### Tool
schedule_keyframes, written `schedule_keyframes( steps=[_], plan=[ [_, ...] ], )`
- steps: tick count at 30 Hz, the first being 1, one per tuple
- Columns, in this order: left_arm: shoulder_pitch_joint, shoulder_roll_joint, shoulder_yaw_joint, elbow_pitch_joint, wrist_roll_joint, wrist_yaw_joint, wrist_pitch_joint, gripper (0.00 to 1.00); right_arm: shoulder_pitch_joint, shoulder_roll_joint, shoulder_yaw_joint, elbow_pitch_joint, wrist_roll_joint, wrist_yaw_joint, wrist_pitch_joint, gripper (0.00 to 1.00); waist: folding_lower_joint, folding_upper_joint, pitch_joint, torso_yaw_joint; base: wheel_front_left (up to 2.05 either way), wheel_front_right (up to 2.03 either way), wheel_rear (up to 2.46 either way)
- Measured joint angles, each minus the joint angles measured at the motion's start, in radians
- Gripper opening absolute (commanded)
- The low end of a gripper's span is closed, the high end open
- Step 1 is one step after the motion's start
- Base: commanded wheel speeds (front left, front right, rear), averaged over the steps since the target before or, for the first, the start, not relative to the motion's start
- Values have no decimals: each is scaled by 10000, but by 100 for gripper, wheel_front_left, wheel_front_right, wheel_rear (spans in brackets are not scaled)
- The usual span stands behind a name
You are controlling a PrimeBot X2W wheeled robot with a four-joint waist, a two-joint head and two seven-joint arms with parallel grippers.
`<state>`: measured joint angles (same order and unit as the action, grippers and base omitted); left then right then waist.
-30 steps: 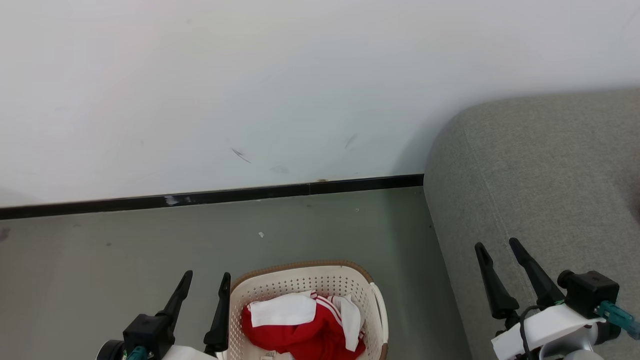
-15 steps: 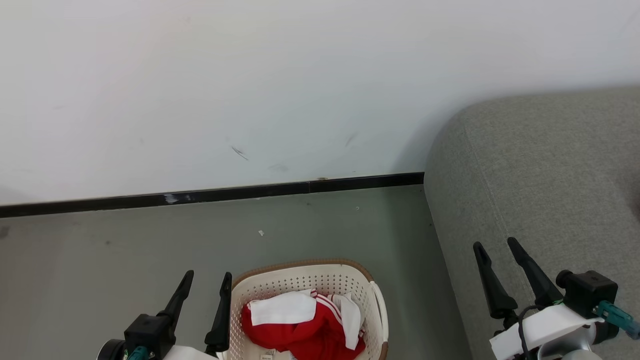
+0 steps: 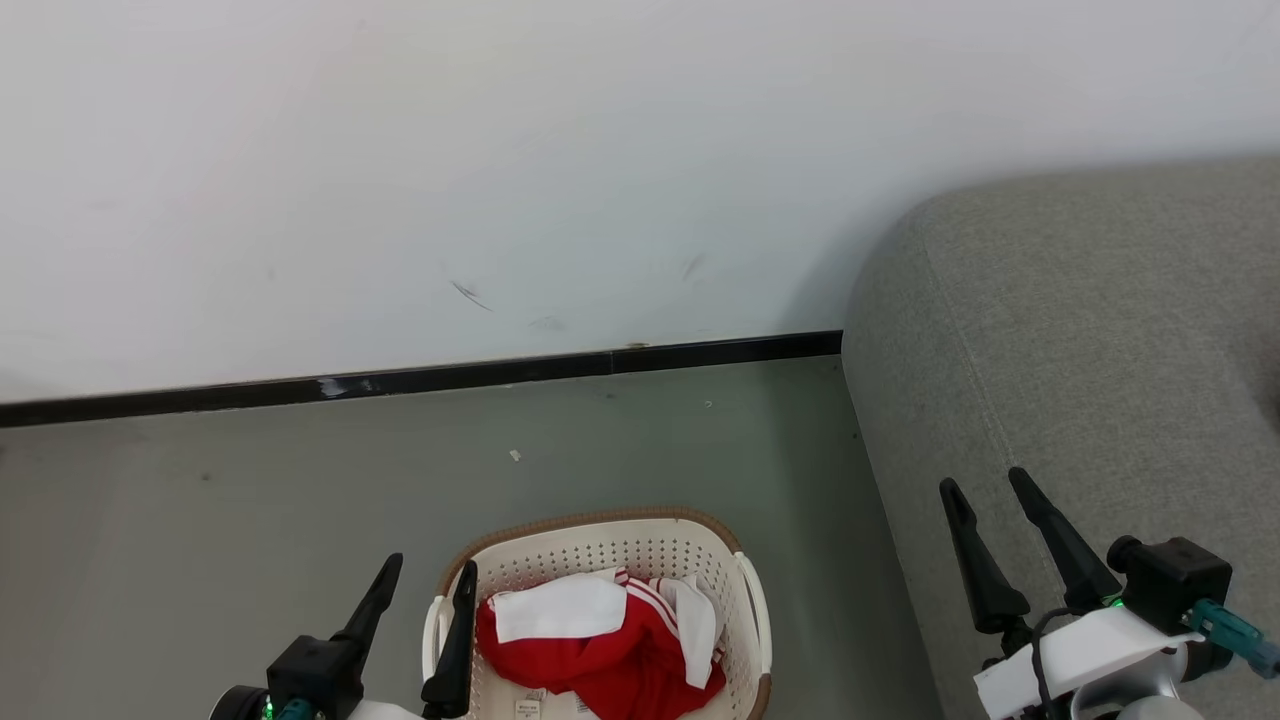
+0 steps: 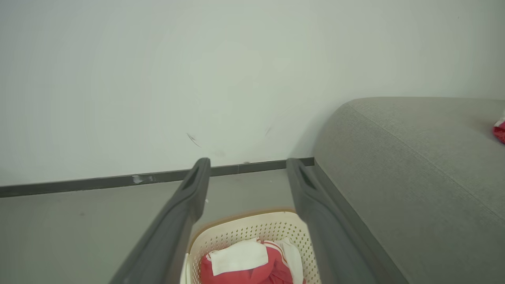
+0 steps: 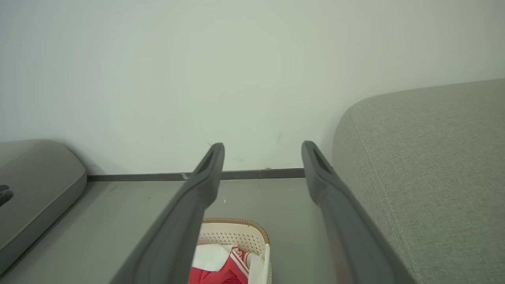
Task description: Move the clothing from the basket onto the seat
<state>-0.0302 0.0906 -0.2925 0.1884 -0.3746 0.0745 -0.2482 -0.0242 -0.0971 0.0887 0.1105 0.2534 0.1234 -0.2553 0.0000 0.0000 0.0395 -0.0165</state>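
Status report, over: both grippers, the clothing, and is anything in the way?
Left gripper, right gripper: jaws open, both empty. Clothing lies in the basket, not gripped. Seat on the right, no obstacle seen.

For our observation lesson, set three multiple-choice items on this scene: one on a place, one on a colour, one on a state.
1. Where does the basket stand?
A. on the floor, beside the seat
B. on the seat
C. on a shelf

2. What colour is the basket's rim?
A. blue
B. brown
C. black

3. The fingers of the left gripper are:
A. shut on the rim
B. shut, empty
C. open, gripping nothing

Key: 1 A, it sits on the grey floor next to the seat's side. 2 B, a brown band tops the cream wall. 3 C, the fingers stand wide apart.
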Motion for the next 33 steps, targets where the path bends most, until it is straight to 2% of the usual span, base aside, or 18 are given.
schedule_keyframes(
  steps=[18,33],
  plan=[
    [-117,-19,-493,234,163,-228,199,100,-8,63,332,-127,-8,0,0,100,0,0,745,-225,0,0,0],
    [-1060,35,-713,345,529,-261,633,100,-375,119,662,-366,6,0,0,100,0,0,1806,-436,0,0,0]
  ],
)
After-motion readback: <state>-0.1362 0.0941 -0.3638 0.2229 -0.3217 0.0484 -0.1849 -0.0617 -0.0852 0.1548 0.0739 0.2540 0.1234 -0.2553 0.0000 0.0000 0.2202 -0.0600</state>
